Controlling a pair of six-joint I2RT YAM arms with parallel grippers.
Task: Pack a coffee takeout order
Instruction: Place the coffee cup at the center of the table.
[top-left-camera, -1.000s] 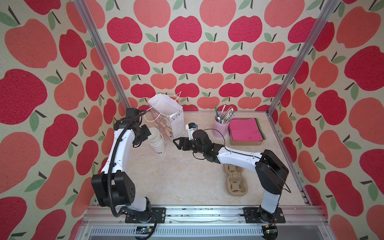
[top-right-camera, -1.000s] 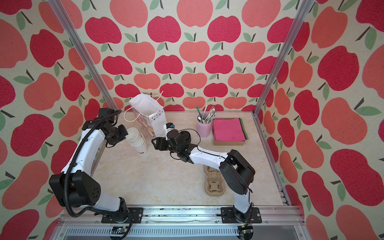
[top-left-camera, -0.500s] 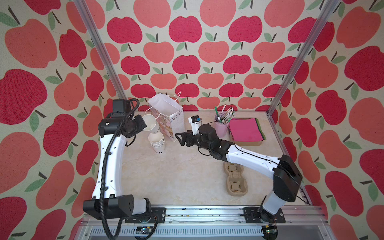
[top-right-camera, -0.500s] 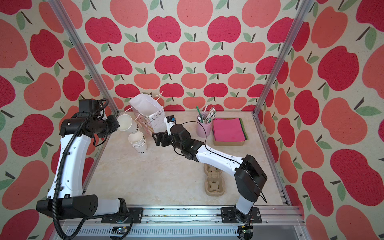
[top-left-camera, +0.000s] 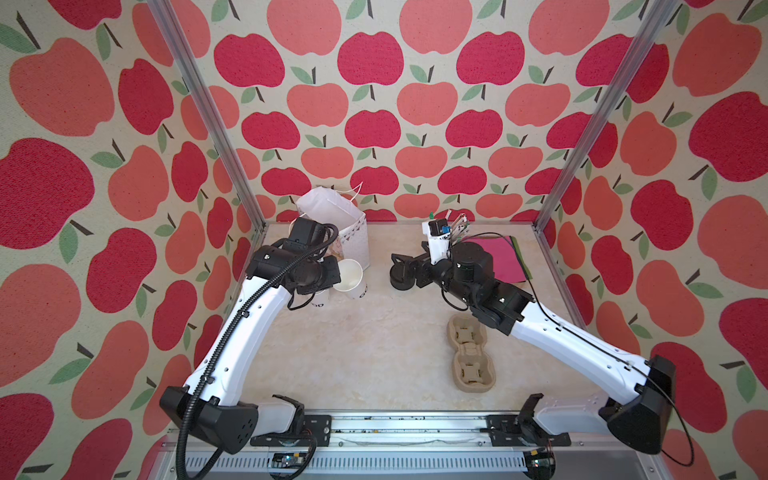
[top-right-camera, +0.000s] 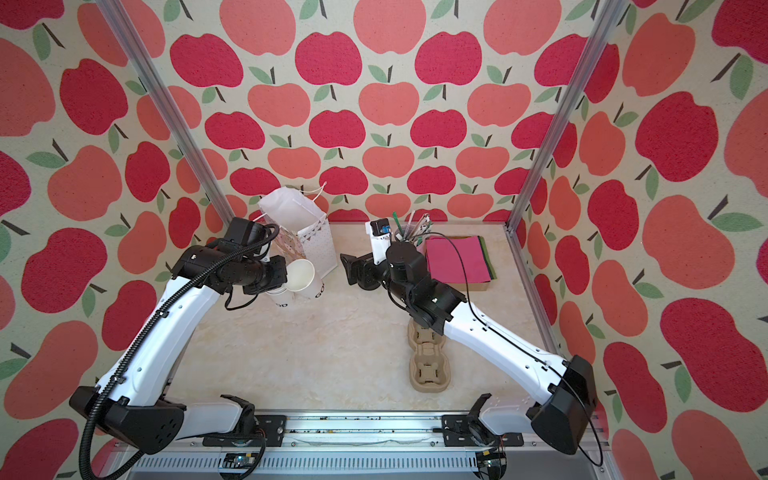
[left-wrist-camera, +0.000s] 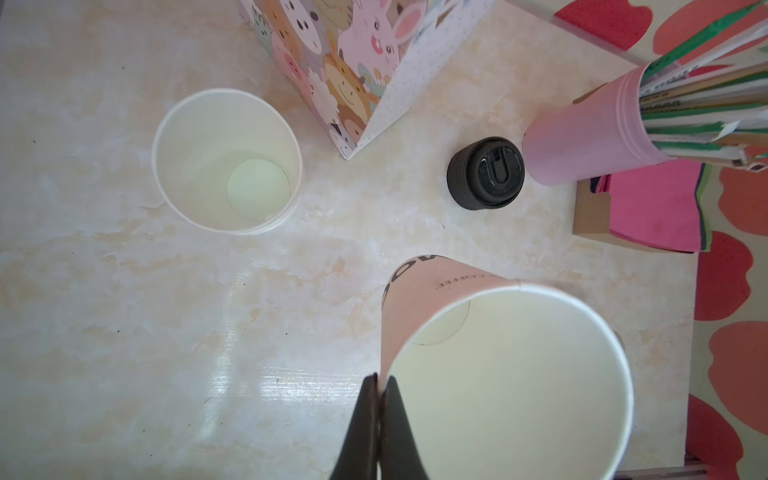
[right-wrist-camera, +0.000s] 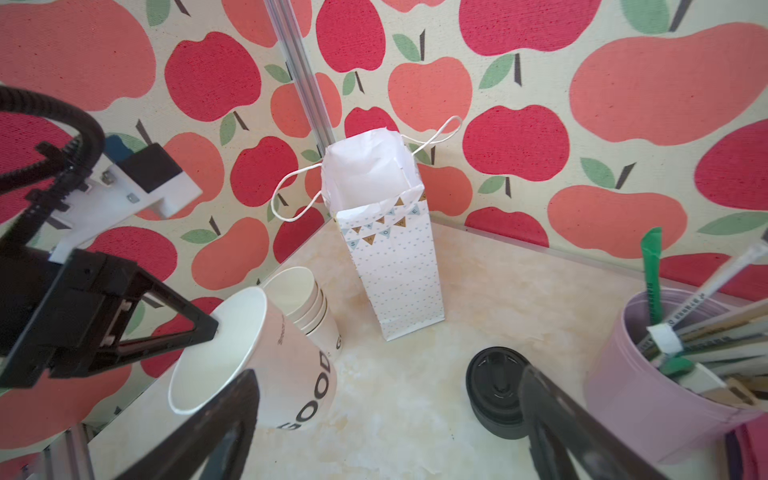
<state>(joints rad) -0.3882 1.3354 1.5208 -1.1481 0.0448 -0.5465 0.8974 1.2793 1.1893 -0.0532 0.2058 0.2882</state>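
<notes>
Marble-look tabletop (top-left-camera: 374, 353): at ten o'clock our left gripper (left-wrist-camera: 380, 384) pinches the tilted white paper cup (left-wrist-camera: 498, 374) by its rim. We judge it light, easily crushed; gentle rim hold suits. Our right gripper (right-wrist-camera: 386, 374) gapes empty beside black lids (right-wrist-camera: 494, 386).

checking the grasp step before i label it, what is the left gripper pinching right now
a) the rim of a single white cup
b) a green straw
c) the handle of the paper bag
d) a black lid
a: the left gripper is shut on the rim of a single white cup, which is tilted and apart from the cup stack, while the black lids sit on the table.
</notes>
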